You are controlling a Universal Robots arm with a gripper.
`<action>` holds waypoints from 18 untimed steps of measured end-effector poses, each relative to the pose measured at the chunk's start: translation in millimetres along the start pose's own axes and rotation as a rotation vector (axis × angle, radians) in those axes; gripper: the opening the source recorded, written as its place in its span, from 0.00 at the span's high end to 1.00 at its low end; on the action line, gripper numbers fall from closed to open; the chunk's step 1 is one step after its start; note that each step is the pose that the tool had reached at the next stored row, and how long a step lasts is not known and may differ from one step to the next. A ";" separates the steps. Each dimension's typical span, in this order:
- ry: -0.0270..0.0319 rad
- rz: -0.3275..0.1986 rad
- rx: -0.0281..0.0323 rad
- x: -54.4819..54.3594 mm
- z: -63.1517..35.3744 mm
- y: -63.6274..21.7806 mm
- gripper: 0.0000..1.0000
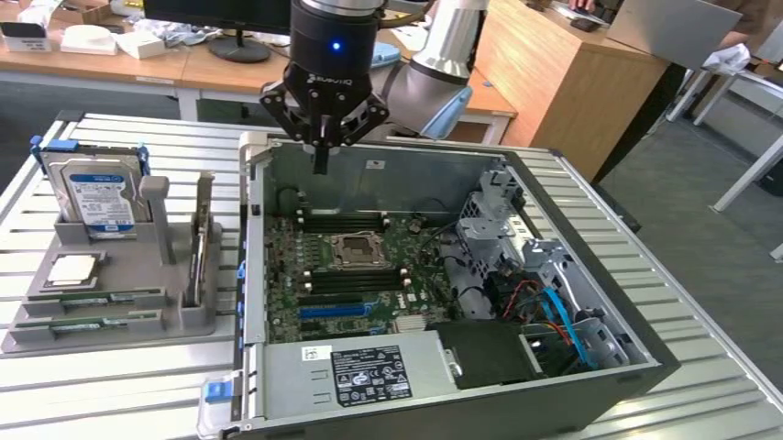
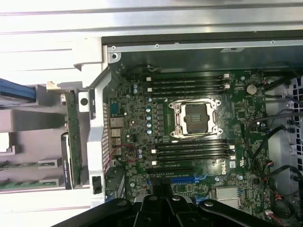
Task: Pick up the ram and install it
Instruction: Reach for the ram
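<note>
The claw [image 1: 321, 161] is hanging over the far edge of the open computer case [image 1: 404, 167], with its fingers clenched together and nothing between them. In the wrist view the claw [image 2: 163, 209] is showing as dark fingers at the edge of the picture, pressed tight.

The ram stick [image 1: 204, 211] is standing on its long edge in a slot of the gray holder [image 1: 123, 316], to the exterior view's left of the case and well apart from the claw. A second stick [image 1: 193, 266] is sitting parallel to it in the same holder (the two look alike). In the wrist view the ram stick [image 2: 71, 118] is showing edge-on beside the case's wall.

A hard drive [image 1: 101, 197] with a blue label is standing upright at the holder's far end, and a square silver processor chip [image 1: 73, 268] is lying flat below it. Inside the case, the green motherboard [image 1: 306, 266] is lying flat, with its processor socket [image 1: 356, 246] sitting between two groups of dark memory slots [image 1: 355, 220]. Everything is resting on a slatted metal table [image 1: 98, 385].
</note>
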State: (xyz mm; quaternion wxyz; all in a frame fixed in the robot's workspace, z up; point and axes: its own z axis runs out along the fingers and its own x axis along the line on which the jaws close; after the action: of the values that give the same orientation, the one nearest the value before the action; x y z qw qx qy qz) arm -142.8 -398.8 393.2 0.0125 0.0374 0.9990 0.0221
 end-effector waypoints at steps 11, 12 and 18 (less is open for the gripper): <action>0.0001 0.000 0.0000 15.4 -0.4 -1.2 0.90; 0.0000 0.000 0.0000 17.3 -0.5 -1.3 0.90; 0.0001 0.000 0.0001 27.8 -0.8 -2.1 0.90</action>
State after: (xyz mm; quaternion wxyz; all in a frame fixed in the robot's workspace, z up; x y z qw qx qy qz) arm -170.8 -398.9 393.3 0.0125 0.0374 0.9990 0.0221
